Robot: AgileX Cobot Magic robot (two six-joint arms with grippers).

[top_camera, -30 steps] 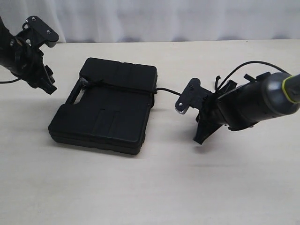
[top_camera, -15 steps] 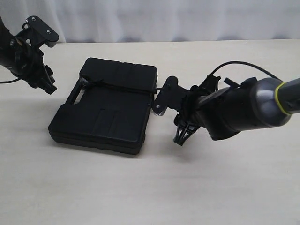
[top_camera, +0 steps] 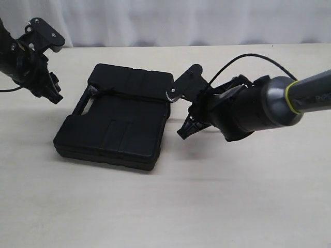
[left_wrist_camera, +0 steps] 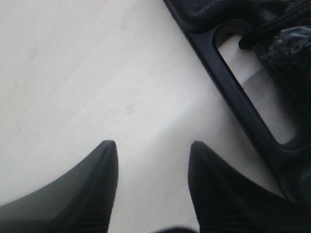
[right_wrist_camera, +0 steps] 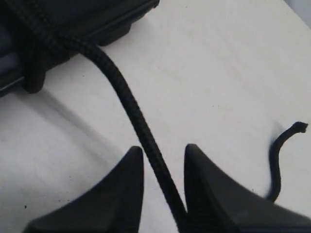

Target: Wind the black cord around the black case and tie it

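The black case (top_camera: pixel 116 121) lies flat left of centre, its handle cut-out (left_wrist_camera: pixel 252 92) towards the left arm. The black cord (top_camera: pixel 132 96) runs across the lid, with a greyish knot (top_camera: pixel 93 92) by the handle. From the case's corner (right_wrist_camera: pixel 73 19) the cord (right_wrist_camera: pixel 121 92) passes between the fingers of my right gripper (right_wrist_camera: pixel 164 149), which are wider apart than the cord is thick. The cord's free end (right_wrist_camera: pixel 282 150) curls beside it. That gripper (top_camera: pixel 182 133) sits just off the case's right edge. My left gripper (top_camera: pixel 53 94) is open over bare table (left_wrist_camera: pixel 151 143), beside the handle.
A glossy black arm cable (top_camera: pixel 253 56) arches over the right arm. A white curtain (top_camera: pixel 181 20) closes off the back of the light wooden table (top_camera: pixel 207 206).
My right gripper has travelled left along the cord, from well right of the case to close against its right edge. The left arm and the case have stayed put.
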